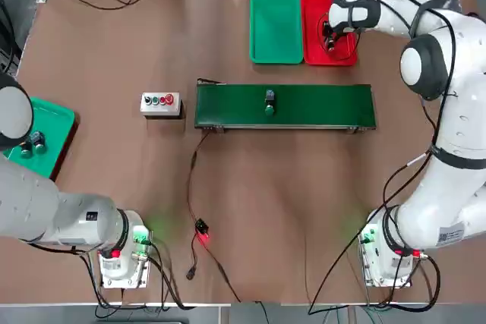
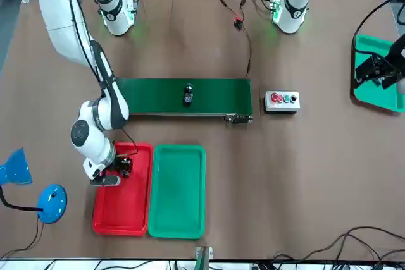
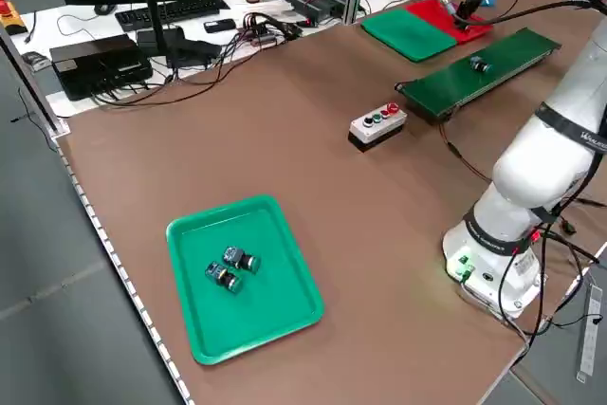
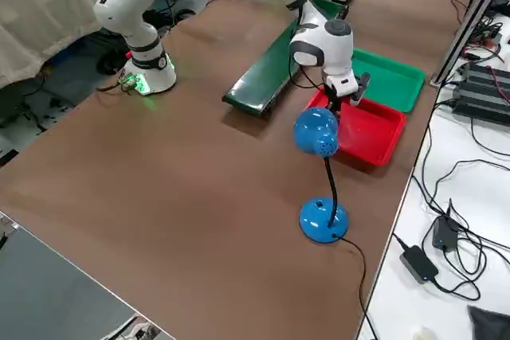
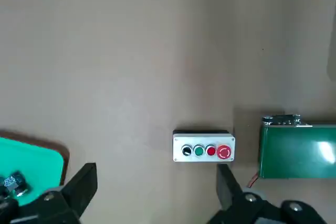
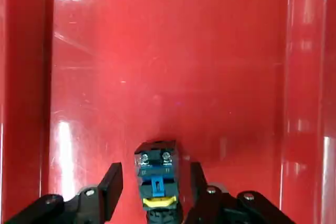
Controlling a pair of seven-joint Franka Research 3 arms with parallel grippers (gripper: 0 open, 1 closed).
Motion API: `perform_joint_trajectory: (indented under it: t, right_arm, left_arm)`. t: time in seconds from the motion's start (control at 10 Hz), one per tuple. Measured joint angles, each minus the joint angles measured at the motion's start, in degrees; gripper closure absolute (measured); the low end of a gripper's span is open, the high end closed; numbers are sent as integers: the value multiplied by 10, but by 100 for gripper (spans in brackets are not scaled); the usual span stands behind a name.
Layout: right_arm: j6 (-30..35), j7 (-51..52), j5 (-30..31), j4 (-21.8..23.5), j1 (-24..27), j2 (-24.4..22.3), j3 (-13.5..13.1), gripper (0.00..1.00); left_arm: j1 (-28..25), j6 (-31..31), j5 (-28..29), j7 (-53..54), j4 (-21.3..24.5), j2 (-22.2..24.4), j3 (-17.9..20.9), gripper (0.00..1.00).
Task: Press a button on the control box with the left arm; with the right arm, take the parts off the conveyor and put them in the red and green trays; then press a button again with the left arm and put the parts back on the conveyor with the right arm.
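The right gripper [image 6: 153, 190] is hanging low inside the red tray [image 1: 315, 43], fingers parted on either side of a dark-bodied part [image 6: 156, 179] that is resting on the tray floor; a narrow gap is showing on both sides, so the part appears released rather than gripped, though its cap colour cannot be read from here. The green tray [image 1: 276, 28] is lying just beside the red one, touching along one long edge. A green-capped part [image 1: 269, 102] is sitting near the middle of the conveyor [image 1: 319, 106]. The control box [image 1: 161, 103] is standing just off the conveyor's end. The left gripper [image 5: 157, 195] is hovering wide open, well above the table, looking down on the control box.
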State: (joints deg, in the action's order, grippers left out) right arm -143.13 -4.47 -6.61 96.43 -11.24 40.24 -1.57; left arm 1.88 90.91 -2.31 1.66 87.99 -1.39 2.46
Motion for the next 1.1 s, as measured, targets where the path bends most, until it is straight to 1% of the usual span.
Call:
perform_joint_trajectory:
  t: [0.1,0.2,0.3,0.4,0.5,0.6,0.9,1.1]
  right_arm:
    - [46,1,0,-21,-1,-3,1,35]
    - [112,1,0,-57,-3,-16,3,30]
    - [179,1,0,-91,-8,-34,4,24]
    - [227,0,-1,-115,-14,-52,5,19]
    - [251,0,-1,-125,-19,-68,5,5]
    - [276,0,-1,-129,-25,-84,5,1]
    - [392,0,-1,-134,-33,-141,9,1]
    - [468,-1,-2,-136,-46,-194,13,1]
  left_arm:
    - [0,0,0,0,0,0,0,0]
    - [0,0,0,0,0,0,0,0]
    - [0,0,0,0,0,0,0,0]
    - [0,0,0,0,0,0,0,0]
    - [0,0,0,0,0,0,0,0]
    - [1,0,0,0,-1,0,0,0]
    - [1,0,0,0,-1,-1,0,0]
    - [1,0,0,0,-1,-1,0,0]
